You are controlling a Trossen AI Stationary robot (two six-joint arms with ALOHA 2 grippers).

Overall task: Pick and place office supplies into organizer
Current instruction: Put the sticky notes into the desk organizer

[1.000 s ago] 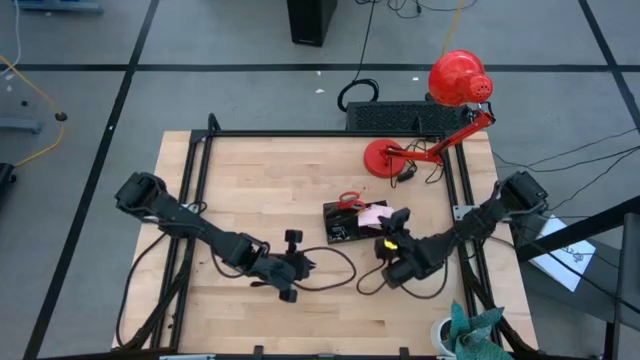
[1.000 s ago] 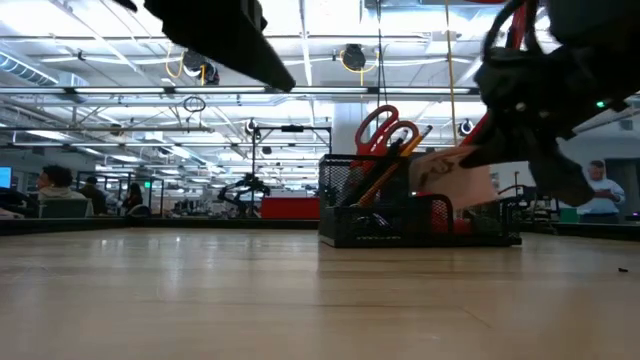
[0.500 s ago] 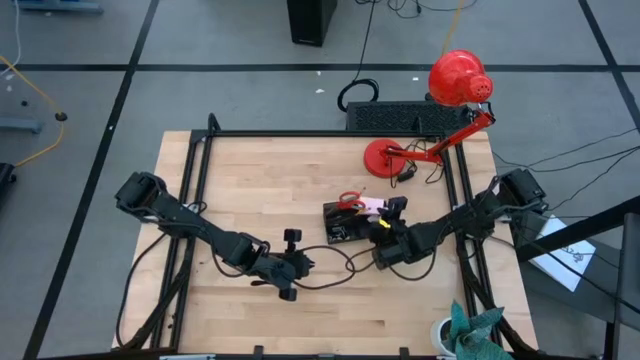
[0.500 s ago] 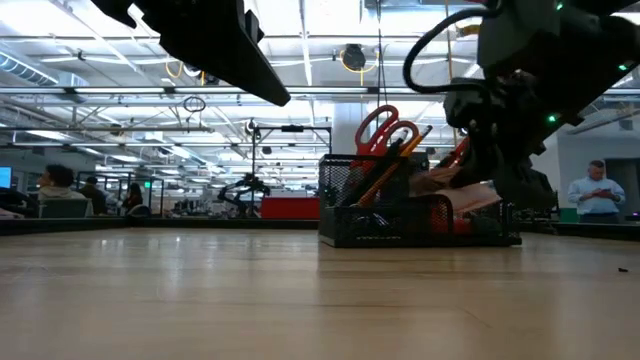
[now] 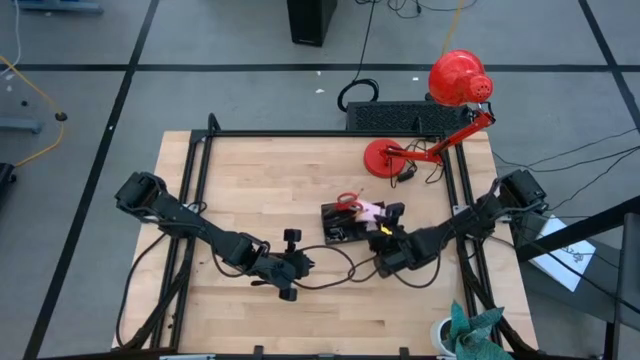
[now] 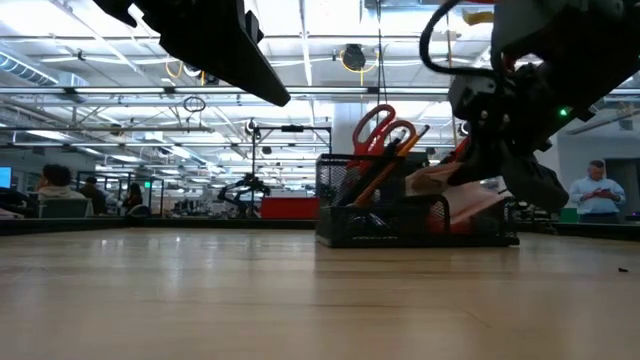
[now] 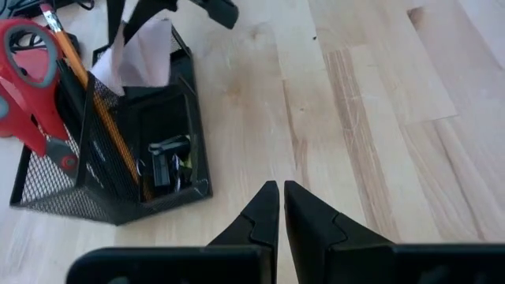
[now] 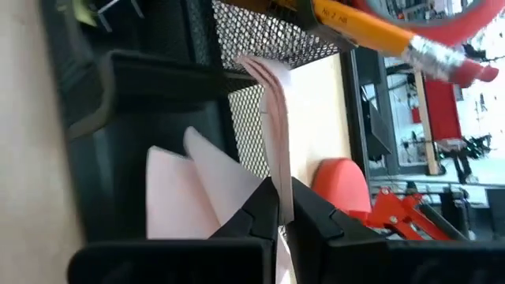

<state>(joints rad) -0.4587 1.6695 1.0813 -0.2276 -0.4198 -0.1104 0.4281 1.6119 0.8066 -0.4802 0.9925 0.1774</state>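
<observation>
The black mesh organizer (image 5: 343, 224) stands mid-table, also in the low view (image 6: 400, 215) and the left wrist view (image 7: 102, 170). Red-handled scissors (image 6: 380, 127) and an orange pencil (image 7: 87, 95) stand upright in it, and black binder clips (image 7: 166, 158) lie in a low tray compartment. The pink sticky-note pad (image 5: 372, 210) is at the organizer's right end, inside its rim, where my right gripper (image 5: 385, 218) is shut on it. My left gripper (image 7: 281, 197) (image 5: 296, 266) is shut and empty, above bare wood near and left of the organizer. My right gripper pinches the pink sticky-note pad between its two fingers by a thin edge of its sheets (image 8: 275, 170). It comes slanting down from the table's right. The pad sits tilted, its lower part (image 6: 470, 205) down inside the organizer's right compartment, with loose sheets (image 8: 205, 197) fanning apart.
A red desk lamp stands with its round base (image 5: 384, 157) on the far right of the table, its head (image 5: 458, 78) beyond the edge. Black cables (image 5: 340, 262) loop on the wood between the arms. A teal cloth (image 5: 470, 330) sits in a cup at the near right corner.
My right gripper has moved toward the table's left and far edge to the organizer's right end and come down, staying shut on the pink pad. The pad, held clear of the organizer before, now dips tilted into the right compartment.
</observation>
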